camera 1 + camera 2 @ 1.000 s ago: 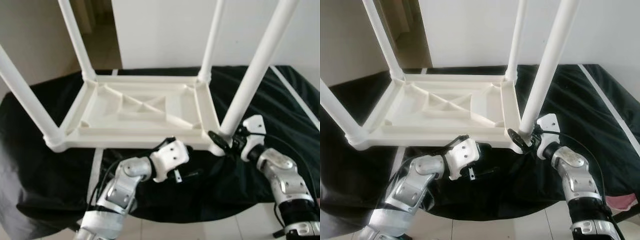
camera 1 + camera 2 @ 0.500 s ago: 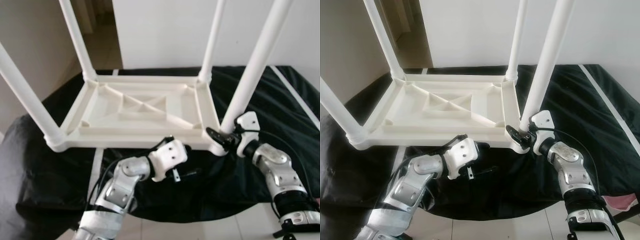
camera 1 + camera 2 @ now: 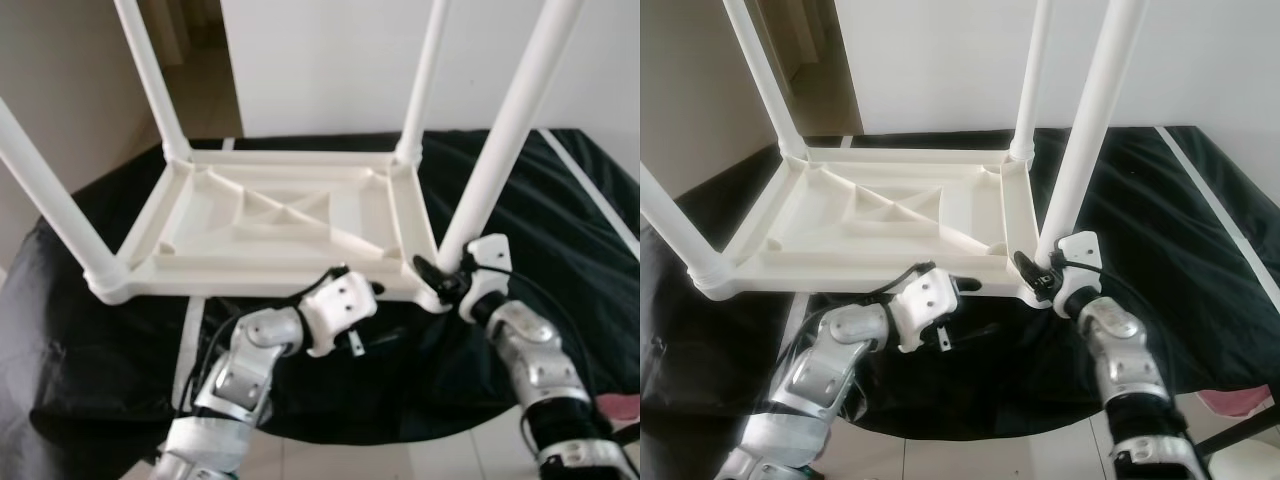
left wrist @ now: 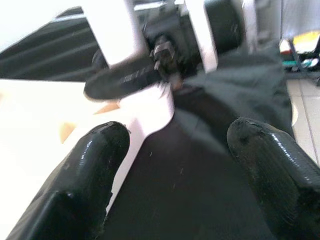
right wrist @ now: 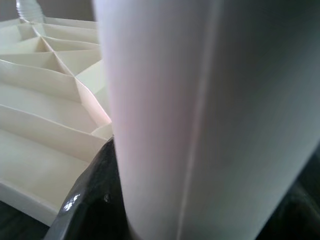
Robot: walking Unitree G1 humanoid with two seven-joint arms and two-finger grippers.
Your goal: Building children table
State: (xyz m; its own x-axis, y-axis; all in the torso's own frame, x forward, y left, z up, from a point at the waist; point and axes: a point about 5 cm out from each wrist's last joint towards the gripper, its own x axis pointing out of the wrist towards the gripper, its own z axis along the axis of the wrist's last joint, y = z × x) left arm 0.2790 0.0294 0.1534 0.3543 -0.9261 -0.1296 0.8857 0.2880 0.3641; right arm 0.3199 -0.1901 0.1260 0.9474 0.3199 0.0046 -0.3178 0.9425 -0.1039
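Both silver arms bent and raised forward. Left pincer (image 4: 175, 165) spread wide, fingers (image 4: 85, 175) well apart, gripping nothing, wrist turned inward toward the right. Right pincer (image 3: 1038, 278) clamped around the base of a white table leg (image 3: 1080, 150), one black finger (image 5: 95, 200) pressed against the tube.

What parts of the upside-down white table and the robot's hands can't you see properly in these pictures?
- Tops of the table legs: cut off by the top edge in both eye views.
- Table top surface: face down on the black cloth.
- Right gripper: only one finger shows plainly, in front of the near right leg's base.
- Right wrist view: that leg blocks most of it, blurred.
- Left gripper: open, background blurred.
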